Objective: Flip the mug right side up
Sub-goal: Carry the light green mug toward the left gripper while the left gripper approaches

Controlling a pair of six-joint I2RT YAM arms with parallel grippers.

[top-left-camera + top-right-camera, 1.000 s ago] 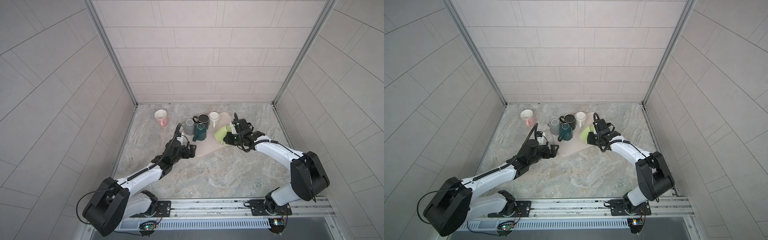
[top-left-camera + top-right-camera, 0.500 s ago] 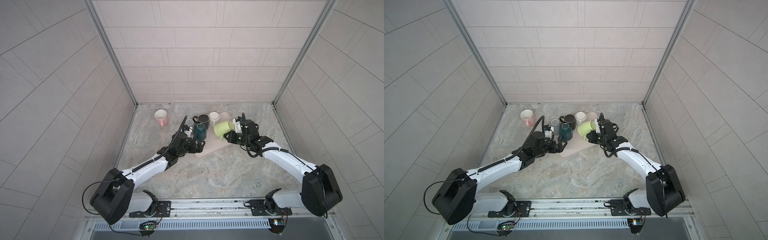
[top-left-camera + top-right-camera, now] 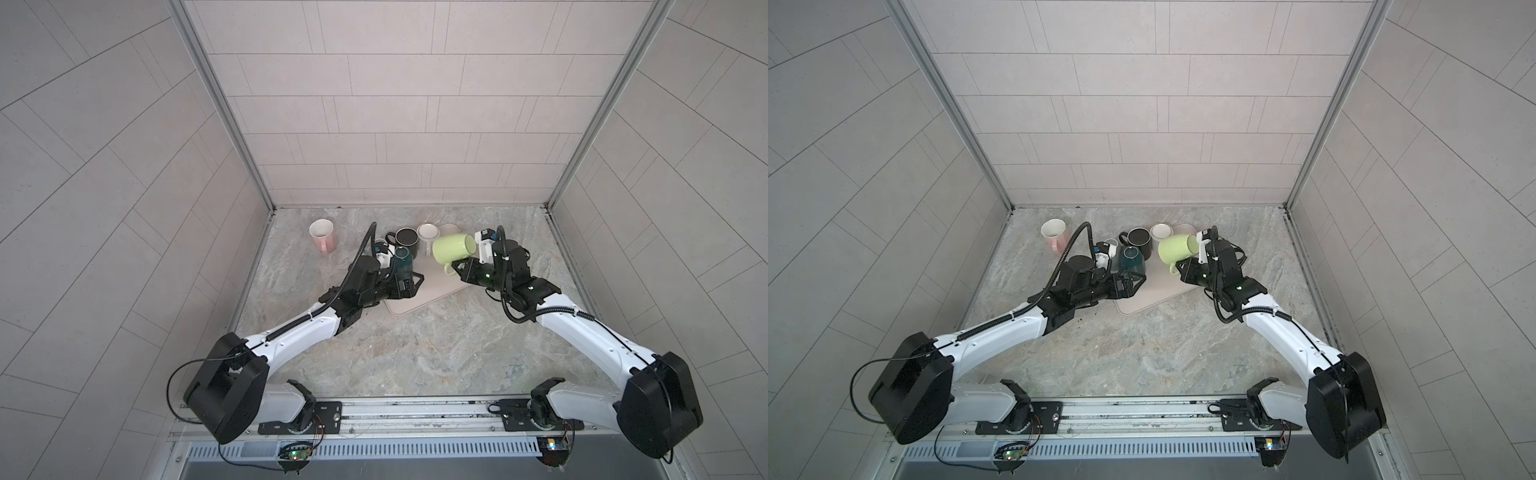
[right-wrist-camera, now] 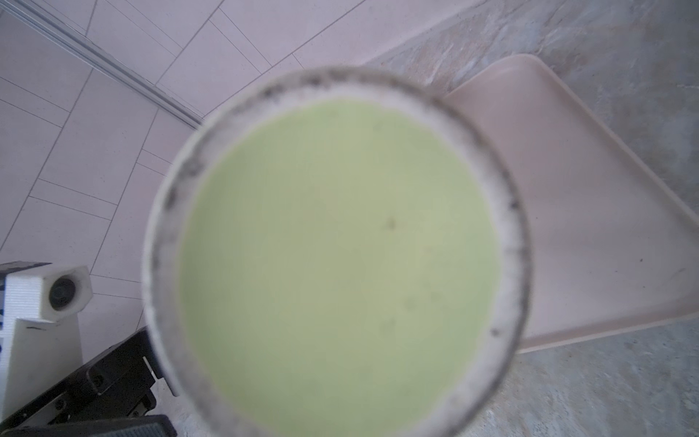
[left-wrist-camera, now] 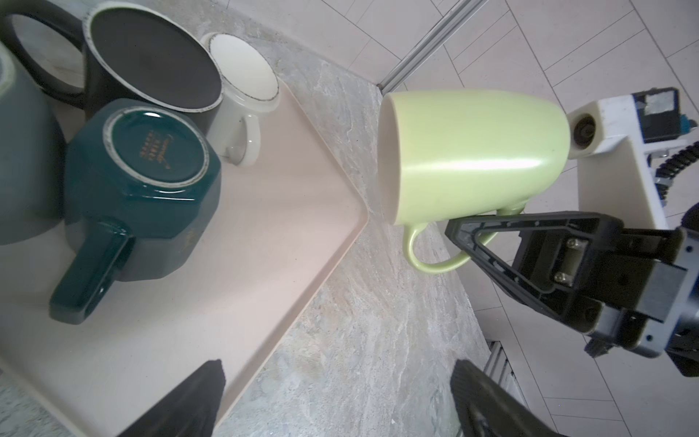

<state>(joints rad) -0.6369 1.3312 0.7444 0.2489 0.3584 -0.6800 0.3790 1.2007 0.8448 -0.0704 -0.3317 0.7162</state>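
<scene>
Left wrist view: green mug [image 5: 472, 151] sideways, base toward right pincer [image 5: 463, 236] clamped on handle [image 5: 427, 263]; left pincer [image 5: 336, 386] spread nearby.

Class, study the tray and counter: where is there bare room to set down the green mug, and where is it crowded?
Free: the near half of the tray, between the dark teal mug and its front rim; the counter past that rim. Crowded: around the tray's far end, where that mug, the black mug, white mug and grey mug bunch.
</scene>
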